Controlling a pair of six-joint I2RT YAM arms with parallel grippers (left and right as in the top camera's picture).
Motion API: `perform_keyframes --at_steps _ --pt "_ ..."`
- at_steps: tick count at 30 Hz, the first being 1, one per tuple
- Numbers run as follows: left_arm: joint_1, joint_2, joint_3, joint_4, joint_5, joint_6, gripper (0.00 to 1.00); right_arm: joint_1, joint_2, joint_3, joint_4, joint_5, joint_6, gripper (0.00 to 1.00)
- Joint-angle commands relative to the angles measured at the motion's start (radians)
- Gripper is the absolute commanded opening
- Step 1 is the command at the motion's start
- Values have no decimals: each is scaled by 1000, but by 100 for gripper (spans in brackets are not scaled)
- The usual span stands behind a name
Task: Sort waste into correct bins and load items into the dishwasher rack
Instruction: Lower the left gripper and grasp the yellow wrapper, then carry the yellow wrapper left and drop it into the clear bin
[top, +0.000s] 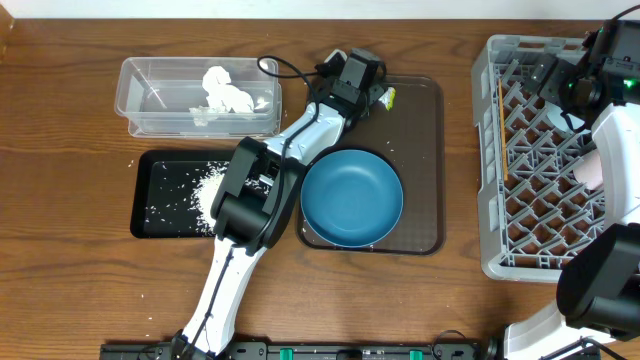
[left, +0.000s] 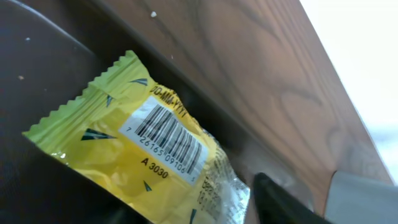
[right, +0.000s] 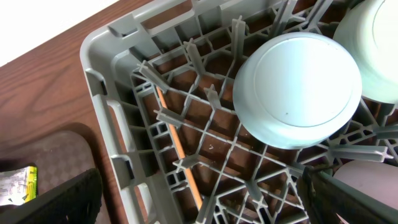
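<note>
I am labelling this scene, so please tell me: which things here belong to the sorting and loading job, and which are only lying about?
Job: yellow wrapper, tissue, rice, clear tub, black tray, blue dish, chopstick, pale bowl, rack.
Lying about: brown serving tray.

This is a robotics lab bench staged for dish clearing. A left arm and right arm stand at a wood table holding a rack, a tub and a black tray.
</note>
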Motion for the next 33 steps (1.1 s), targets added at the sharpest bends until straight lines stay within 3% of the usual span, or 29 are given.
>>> perform_keyframes --at_steps 1,6,10,20,27,33 --pt "4 19 0 -1 -16 3 43 -6 -16 1 0 6 5 99" --pt "6 19 0 6 -16 3 25 -6 -16 1 0 6 6 99" --pt "7 12 0 2 0 24 6 -6 -16 1 0 6 6 99" --pt "23 -129 0 -51 134 33 6 -6 -16 1 0 6 5 99" --pt "97 -291 0 -201 130 134 6 -6 -16 1 0 6 6 99" --pt "242 -407 0 -384 130 138 6 -6 -16 1 0 6 6 99"
